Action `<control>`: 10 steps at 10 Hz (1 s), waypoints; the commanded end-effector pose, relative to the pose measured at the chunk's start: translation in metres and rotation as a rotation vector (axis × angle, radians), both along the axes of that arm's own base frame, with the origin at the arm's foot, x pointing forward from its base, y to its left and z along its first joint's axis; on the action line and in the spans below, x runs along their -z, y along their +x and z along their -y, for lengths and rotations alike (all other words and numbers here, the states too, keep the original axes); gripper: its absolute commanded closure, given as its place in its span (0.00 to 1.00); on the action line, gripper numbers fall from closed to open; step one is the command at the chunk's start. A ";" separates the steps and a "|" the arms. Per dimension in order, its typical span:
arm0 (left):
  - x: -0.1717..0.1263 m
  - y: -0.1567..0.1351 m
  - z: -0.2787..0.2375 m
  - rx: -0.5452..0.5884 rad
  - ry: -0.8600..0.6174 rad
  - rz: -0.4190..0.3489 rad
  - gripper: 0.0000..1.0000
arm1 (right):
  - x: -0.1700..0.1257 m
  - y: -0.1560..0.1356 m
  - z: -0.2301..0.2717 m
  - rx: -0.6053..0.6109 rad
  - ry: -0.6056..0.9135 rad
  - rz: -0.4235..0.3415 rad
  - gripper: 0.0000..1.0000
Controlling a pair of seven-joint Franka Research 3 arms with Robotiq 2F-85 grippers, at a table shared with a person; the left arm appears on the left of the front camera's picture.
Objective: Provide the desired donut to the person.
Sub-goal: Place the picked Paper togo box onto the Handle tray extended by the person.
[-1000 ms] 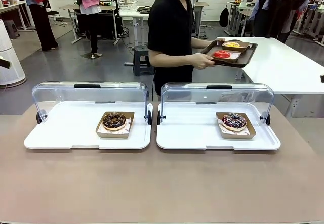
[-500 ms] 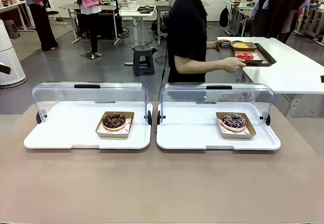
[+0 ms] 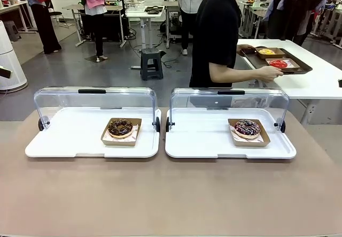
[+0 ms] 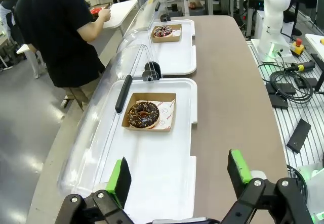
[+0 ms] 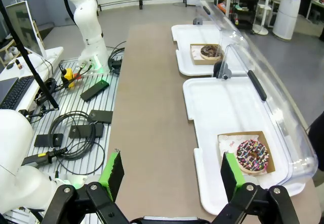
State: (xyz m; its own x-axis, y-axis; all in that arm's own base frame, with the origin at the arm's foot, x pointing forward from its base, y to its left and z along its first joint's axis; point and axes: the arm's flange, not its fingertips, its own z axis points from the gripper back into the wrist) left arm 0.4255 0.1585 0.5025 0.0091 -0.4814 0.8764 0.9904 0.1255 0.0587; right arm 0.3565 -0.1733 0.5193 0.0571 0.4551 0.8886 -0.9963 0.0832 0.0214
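Front view: the person (image 3: 216, 33) holds a brown tray (image 3: 278, 60) on the side table. Left gripper (image 4: 179, 176) and right gripper (image 5: 169, 176) gape wide, both empty.

Person (image 3: 216, 33) head cut off above
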 end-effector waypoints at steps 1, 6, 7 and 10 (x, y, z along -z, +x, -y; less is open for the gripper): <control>-0.002 -0.001 0.001 -0.004 -0.002 0.015 0.00 | 0.000 0.000 -0.001 -0.003 0.019 0.015 0.00; -0.002 -0.001 0.001 -0.004 -0.002 0.015 0.00 | 0.000 0.000 -0.001 -0.003 0.019 0.015 0.00; -0.002 -0.001 0.001 -0.004 -0.002 0.015 0.00 | 0.000 0.000 -0.001 -0.003 0.019 0.015 0.00; -0.002 -0.001 0.001 -0.004 -0.002 0.015 0.00 | 0.000 0.000 -0.001 -0.003 0.019 0.015 0.00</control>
State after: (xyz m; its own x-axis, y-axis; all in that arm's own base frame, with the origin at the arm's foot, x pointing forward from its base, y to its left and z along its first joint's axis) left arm 0.4257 0.1579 0.5026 0.0087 -0.4822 0.8760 0.9905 0.1245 0.0586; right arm 0.3565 -0.1733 0.5193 0.0571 0.4551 0.8886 -0.9963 0.0832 0.0214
